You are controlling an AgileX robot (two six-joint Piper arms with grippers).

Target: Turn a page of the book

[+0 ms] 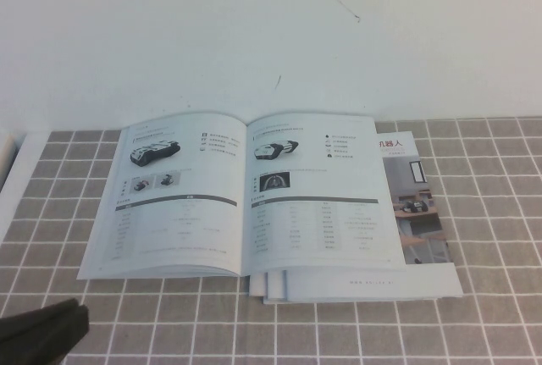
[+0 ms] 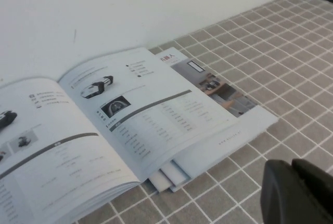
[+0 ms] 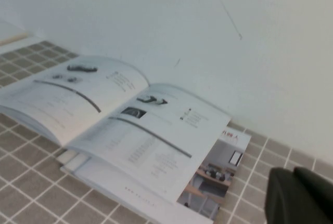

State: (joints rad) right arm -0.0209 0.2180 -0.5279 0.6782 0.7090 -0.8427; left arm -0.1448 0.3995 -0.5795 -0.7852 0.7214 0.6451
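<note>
Book [image 1: 241, 191] lying open, flat on tiled tabletop [image 1: 491, 314], close to white wall, atop wider brochure [image 1: 415, 212] sticking out on robot's right. Page [image 1: 318, 191] w/ dark vehicle photo + grey-headed table forming right half of spread, lying flat. Left gripper [image 1: 42, 331] raised high at near-left corner in high view, well apart from book; fingers' state: cannot tell. Right gripper [image 3: 299, 198] showing only in own wrist view, near brochure's corner, touching nothing; fingers sitting together.

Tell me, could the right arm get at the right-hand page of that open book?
Probably yes. The page lies flat and uncovered on the book, with nothing between it and the right gripper, which hangs off to the side, jaws shut. The left gripper is held high, near the table edge.
</note>
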